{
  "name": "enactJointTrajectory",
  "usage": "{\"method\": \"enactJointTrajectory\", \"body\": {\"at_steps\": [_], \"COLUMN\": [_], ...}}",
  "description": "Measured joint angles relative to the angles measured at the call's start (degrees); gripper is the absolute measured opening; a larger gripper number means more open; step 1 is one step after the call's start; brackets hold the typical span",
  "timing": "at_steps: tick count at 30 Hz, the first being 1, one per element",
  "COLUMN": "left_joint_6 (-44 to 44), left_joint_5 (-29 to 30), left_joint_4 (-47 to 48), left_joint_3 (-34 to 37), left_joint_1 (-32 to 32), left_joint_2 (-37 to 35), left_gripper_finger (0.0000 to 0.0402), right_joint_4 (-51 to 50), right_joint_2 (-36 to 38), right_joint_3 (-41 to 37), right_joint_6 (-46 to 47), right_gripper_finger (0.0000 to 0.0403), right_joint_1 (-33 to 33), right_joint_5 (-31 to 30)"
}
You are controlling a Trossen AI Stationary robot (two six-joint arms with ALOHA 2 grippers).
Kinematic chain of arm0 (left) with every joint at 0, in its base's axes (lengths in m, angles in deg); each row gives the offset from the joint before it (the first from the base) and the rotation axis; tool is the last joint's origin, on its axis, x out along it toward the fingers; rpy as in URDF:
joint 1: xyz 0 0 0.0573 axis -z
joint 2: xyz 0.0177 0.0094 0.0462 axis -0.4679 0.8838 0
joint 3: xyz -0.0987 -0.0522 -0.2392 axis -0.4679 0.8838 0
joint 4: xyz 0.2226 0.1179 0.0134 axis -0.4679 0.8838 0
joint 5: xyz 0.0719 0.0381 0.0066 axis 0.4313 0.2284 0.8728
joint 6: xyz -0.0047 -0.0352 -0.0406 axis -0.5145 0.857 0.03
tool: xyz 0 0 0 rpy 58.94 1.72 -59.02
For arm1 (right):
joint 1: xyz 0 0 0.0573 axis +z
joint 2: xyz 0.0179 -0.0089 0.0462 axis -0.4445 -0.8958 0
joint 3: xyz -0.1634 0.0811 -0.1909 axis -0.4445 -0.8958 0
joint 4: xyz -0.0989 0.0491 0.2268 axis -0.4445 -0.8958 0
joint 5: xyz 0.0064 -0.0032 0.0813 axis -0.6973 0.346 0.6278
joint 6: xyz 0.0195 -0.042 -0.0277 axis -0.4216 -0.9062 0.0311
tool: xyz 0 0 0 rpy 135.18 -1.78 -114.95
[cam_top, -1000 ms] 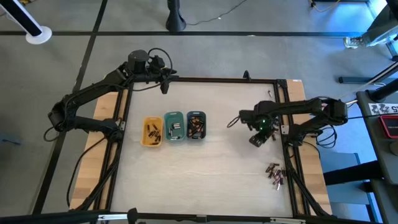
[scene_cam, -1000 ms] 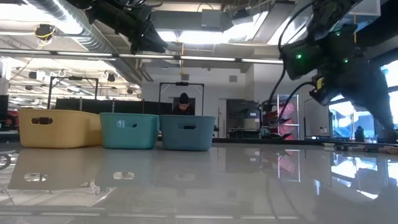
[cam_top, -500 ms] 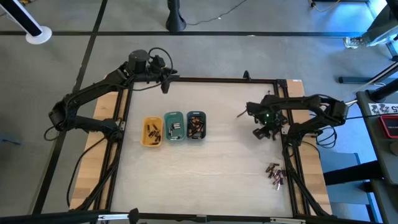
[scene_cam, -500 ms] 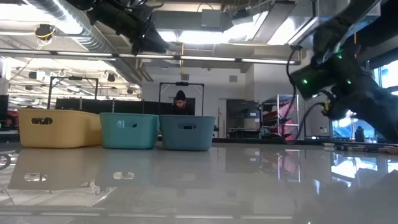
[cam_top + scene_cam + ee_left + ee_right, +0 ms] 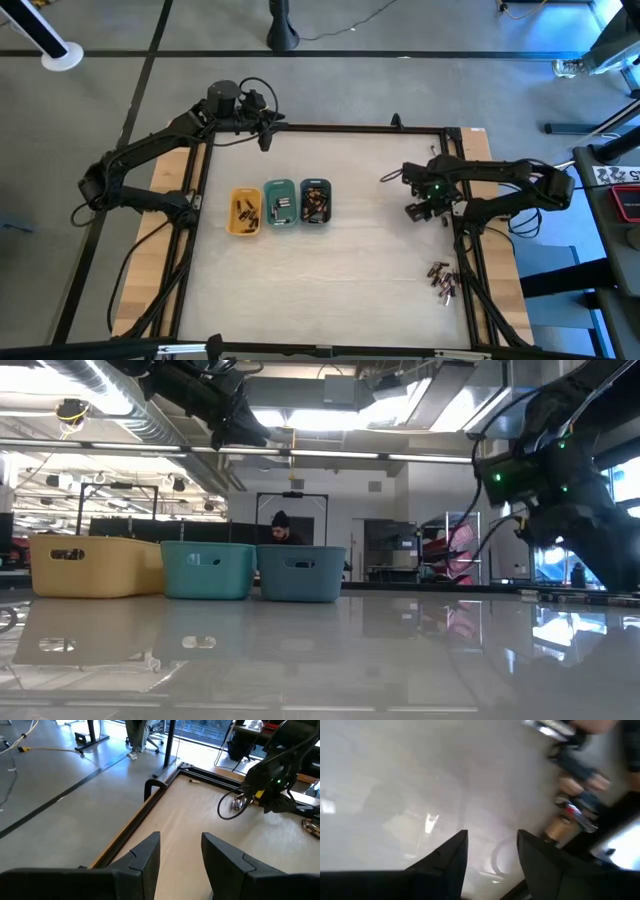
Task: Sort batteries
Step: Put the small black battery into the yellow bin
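A small heap of loose batteries lies on the table by its right edge, toward the near side. The right wrist view shows them blurred. My right gripper hangs open above the table, on the far side of that heap, with nothing between its fingers. More batteries lie in the yellow tray, the teal tray and the grey-blue tray, which stand in a row left of centre. My left gripper waits open over the far left corner.
A black frame rims the table. One lone battery lies by the far rail. In the low view the three trays stand side by side at the left. A person is in the room behind. Bare tabletop lies between trays and right arm.
My right arm has swung toward the table's right edge and its wrist has turned, carrying the gripper a little toward the far right. The left arm, the trays and the battery heap have stayed put.
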Motion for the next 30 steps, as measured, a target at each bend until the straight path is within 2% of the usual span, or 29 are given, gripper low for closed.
{"method": "enactJointTrajectory", "body": {"at_steps": [4, 11, 18, 30], "left_joint_6": [-0.2, -0.7, 1.2, 2.8], "left_joint_5": [0.0, 0.1, 0.2, 0.2], "left_joint_4": [-0.1, -0.3, -0.2, -0.2], "left_joint_3": [0.0, 0.0, 0.0, 0.0], "left_joint_1": [0.0, 0.0, 0.0, 0.0], "left_joint_2": [0.0, 0.0, 0.0, 0.0], "left_gripper_finger": [0.0133, 0.0133, 0.0133, 0.0133], "right_joint_4": [-0.9, 13.0, 12.9, 16.8], "right_joint_2": [1.1, 0.8, 0.1, 0.1], "right_joint_3": [0.4, 0.5, 0.5, 0.5], "right_joint_6": [0.7, -6.8, -13.2, -14.4], "right_gripper_finger": [0.0172, 0.0172, 0.0172, 0.0172], "right_joint_1": [-0.8, -4.6, -8.0, -8.0], "right_joint_5": [-4.0, -6.5, -11.9, -13.2]}}
